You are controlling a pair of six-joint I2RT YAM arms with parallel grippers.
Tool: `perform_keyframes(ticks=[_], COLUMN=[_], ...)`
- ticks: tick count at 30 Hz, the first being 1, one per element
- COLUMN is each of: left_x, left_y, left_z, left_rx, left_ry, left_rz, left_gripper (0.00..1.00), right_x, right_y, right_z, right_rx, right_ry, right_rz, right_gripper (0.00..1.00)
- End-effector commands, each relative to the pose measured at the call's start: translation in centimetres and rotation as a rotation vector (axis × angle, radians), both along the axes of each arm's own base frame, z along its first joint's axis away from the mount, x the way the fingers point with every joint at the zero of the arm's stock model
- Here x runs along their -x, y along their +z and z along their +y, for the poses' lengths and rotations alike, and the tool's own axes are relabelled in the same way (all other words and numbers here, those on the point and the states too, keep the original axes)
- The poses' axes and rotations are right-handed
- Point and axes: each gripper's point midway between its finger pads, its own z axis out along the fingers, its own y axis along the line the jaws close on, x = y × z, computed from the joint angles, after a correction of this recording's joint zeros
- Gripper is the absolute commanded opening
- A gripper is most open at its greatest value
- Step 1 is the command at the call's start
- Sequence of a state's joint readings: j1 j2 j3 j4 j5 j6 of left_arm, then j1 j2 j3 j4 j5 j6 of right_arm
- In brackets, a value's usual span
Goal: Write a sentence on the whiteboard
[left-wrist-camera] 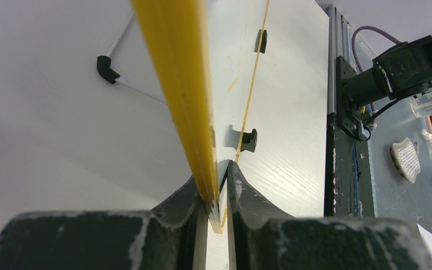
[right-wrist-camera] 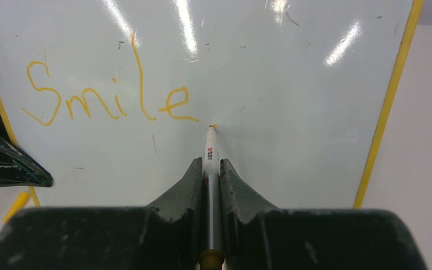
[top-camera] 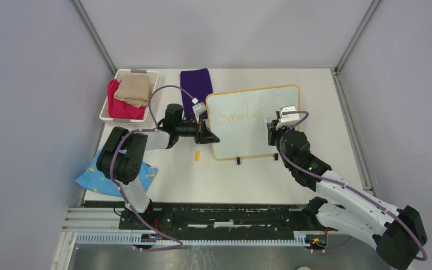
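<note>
The glossy white rectangular whiteboard with a thin yellow-orange frame stood on two small black feet toward the far middle of the pale table, its face tipped back enough to show from above. The sentence, in thin orange-yellow handwriting, reached only as far as "Smile", across the upper left of the board.

The slim white marker touched the board just right of the final "e" and slightly below it, with a small orange dot at its tip. The right tool was clenched on the marker's barrel. The left tool was pinched on the board's left frame edge, steadying it.

The step looked like a punctuation mark or the start of the next stroke. Doing it well probably called for light, even pressure, since a hard push could rock the board on its feet or slide it in the left grip. A second line would want room below "Smile", away from the left tool's fingers at the board's edge.

A small yellow cap lay on the table just in front of the board's left corner. A dark purple folded cloth lay behind the board. Further left were a white plastic basket holding red and tan fabric, and a blue patterned cloth. All sat well clear of the writing.
</note>
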State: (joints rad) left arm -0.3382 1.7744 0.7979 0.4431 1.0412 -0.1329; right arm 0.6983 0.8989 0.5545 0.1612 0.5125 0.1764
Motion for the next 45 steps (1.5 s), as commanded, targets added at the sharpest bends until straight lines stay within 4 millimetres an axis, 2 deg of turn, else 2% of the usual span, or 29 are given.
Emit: perform_keyframes(ticks=[1,5,7,13,15,17,21,25,30,36,40,45], left_x=[0.4,0.5,0.4,0.4,0.3,0.3,0.3,0.3,0.4,0.3,0.2,0.2], left_y=[-6.3,-6.4,-6.3,-6.4,-6.4,-6.4,-6.4,-6.5,-6.7,-6.7,-6.8,-6.9], left_z=[1.3,1.3,1.3,1.3,1.4,1.3,1.4,1.4,1.4,1.4,1.5,1.5], left_rx=[-0.205,-0.206,-0.207,-0.210,-0.212,-0.211,-0.213,-0.215,-0.217,-0.218,-0.223,-0.226], left_ry=[0.079,0.079,0.081,0.085,0.086,0.085,0.086,0.085,0.084,0.086,0.092,0.094], left_rz=[0.046,0.047,0.046,0.045,0.047,0.046,0.049,0.053,0.058,0.058,0.058,0.058], left_gripper=[0.02,0.02,0.02,0.02,0.02,0.02,0.02,0.02,0.02,0.02,0.02,0.02], right_x=[0.1,0.4,0.7,2.2,2.7,3.0,3.9,5.6,6.6,7.1,7.3,6.6], right_y=[0.2,0.6,2.0,8.4,9.4,9.5,8.1,6.3,3.1,-0.7,-1.6,-2.2], right_z=[0.5,0.9,1.0,1.5,1.8,2.0,2.9,5.4,7.9,10.4,11.8,12.4], right_rx=[-0.036,-0.061,-0.094,-0.211,-0.210,-0.196,-0.125,-0.010,0.141,0.197,0.166,0.160], right_ry=[0.021,0.047,0.059,0.147,0.182,0.203,0.232,0.269,0.282,0.319,0.344,0.308], right_rz=[0.005,0.010,-0.019,-0.160,-0.179,-0.176,-0.163,-0.149,-0.097,-0.049,-0.032,-0.020], right_gripper=[0.00,0.00,0.00,0.00,0.00,0.00,0.00,0.00,0.00,0.00,0.00,0.00])
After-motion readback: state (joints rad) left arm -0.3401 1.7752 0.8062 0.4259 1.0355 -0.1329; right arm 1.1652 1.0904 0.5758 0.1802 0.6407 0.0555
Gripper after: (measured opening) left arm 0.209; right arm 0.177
